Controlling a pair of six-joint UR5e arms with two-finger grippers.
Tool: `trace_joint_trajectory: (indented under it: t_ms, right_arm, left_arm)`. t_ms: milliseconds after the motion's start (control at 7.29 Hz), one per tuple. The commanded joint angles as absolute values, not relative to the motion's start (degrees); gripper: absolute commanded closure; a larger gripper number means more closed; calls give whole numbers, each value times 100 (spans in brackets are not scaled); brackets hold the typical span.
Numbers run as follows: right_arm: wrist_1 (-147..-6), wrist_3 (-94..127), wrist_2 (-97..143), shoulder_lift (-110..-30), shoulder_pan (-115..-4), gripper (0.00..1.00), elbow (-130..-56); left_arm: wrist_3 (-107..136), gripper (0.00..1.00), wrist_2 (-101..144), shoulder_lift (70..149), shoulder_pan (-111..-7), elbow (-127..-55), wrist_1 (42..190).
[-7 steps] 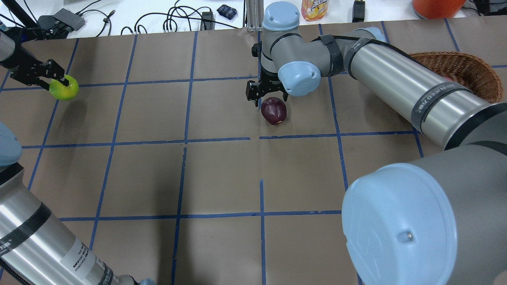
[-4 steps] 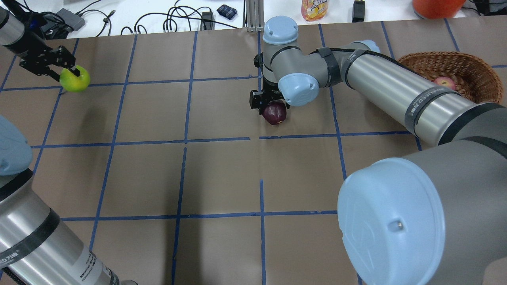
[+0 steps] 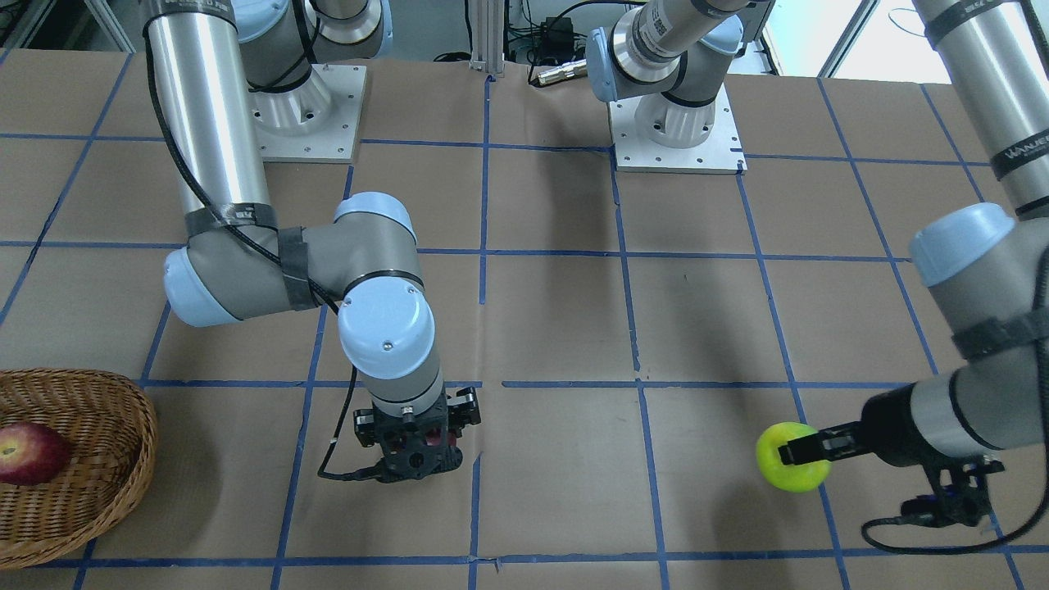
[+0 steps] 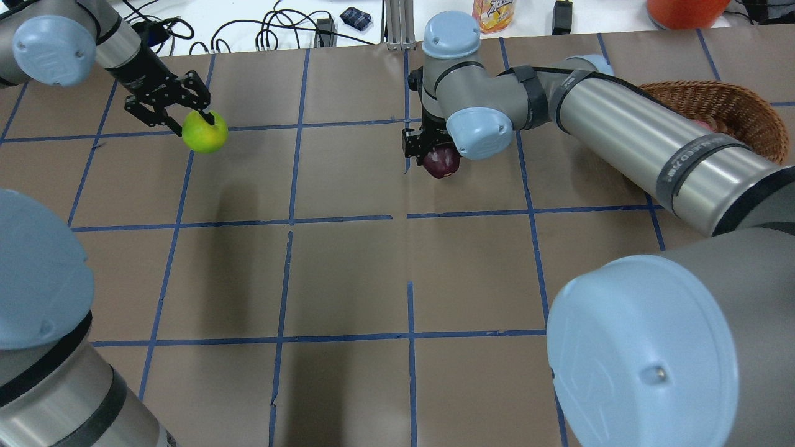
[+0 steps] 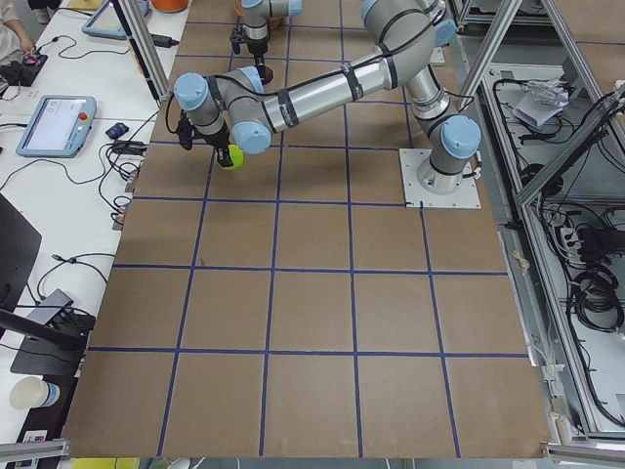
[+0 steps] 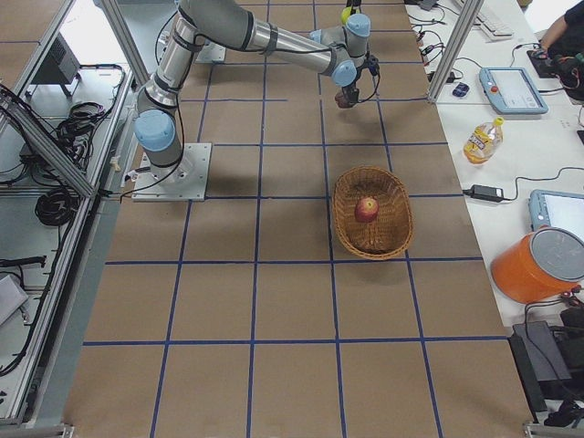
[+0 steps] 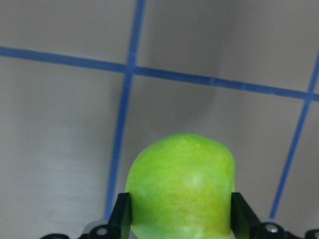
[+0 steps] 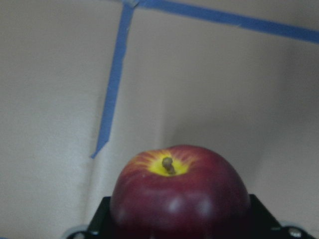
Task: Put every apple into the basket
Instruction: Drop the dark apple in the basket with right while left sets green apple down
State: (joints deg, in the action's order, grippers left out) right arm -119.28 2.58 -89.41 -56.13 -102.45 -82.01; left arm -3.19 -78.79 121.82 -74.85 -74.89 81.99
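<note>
My left gripper (image 4: pixel 200 123) is shut on the yellow-green apple (image 4: pixel 207 136) and holds it above the far left of the table; the apple fills the lower middle of the left wrist view (image 7: pixel 180 186). My right gripper (image 4: pixel 437 154) is shut on the dark maroon apple (image 4: pixel 443 166) near the table's middle, just above the surface; the apple shows between the fingers in the right wrist view (image 8: pixel 179 199). The wicker basket (image 4: pixel 739 102) stands at the far right, partly behind my right arm. The red apple (image 3: pixel 29 452) lies inside it.
An orange bucket (image 4: pixel 683 9), a drink bottle (image 4: pixel 494 12) and cables (image 4: pixel 273 34) lie beyond the table's far edge. My right forearm (image 4: pixel 646 149) stretches between the maroon apple and the basket. Blue tape lines grid the brown table.
My left gripper has carried the green apple to the right. My right gripper has come down over the maroon apple, closed on it, and shifted it slightly right and away.
</note>
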Motion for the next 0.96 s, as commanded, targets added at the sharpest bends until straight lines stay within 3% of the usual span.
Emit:
trace_joint_trajectory:
  t_ms: [0, 411, 686, 823]
  right_arm:
    - [-11105, 203, -8956, -6369, -8965, 100, -8182]
    - [-10678, -2189, -8974, -6531, -6328, 100, -8191]
    - [-11429, -3011, -8974, -6234, -5600, 100, -8156]
    - [-11939, -3276, -9052, -5962, -5581, 100, -8148]
  left_arm:
    - [1238, 100, -7143, 11962, -8310, -7875, 8008]
    - [2377, 100, -6978, 12251, -9726, -8103, 6271]
    - [2479, 100, -7040, 12366, -10377, -8331, 5891]
    - [2479, 43, -7144, 12384, -10432, -8463, 5749]
